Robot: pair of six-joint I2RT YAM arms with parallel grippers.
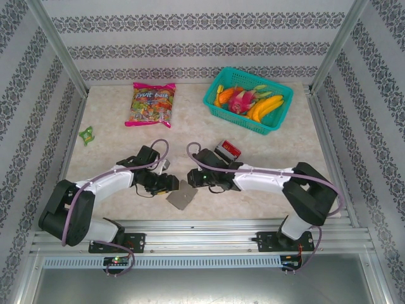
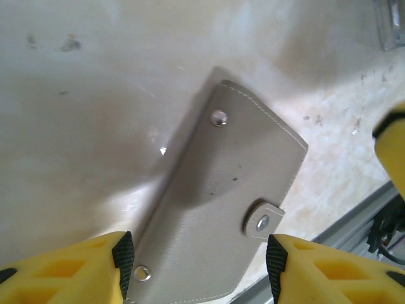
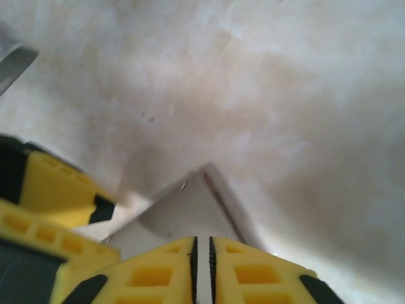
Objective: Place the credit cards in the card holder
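The card holder (image 1: 182, 199) is a flat grey wallet with metal snaps, lying near the table's front edge between the two grippers. In the left wrist view the card holder (image 2: 221, 190) runs diagonally between the yellow fingers of my left gripper (image 2: 197, 259), which straddles it open, pads close to its edges. My right gripper (image 3: 202, 244) is nearly shut above the card holder (image 3: 183, 209), which lies flat. From above, the left gripper (image 1: 169, 184) and the right gripper (image 1: 193, 178) face each other. The credit cards (image 1: 228, 151), red and black, lie behind the right arm.
A teal basket (image 1: 212, 101) of fruit stands at the back right. A candy bag (image 1: 154, 104) lies at the back left, and a small green object (image 1: 87, 134) at the left. The metal front rail (image 2: 354, 228) runs just past the holder.
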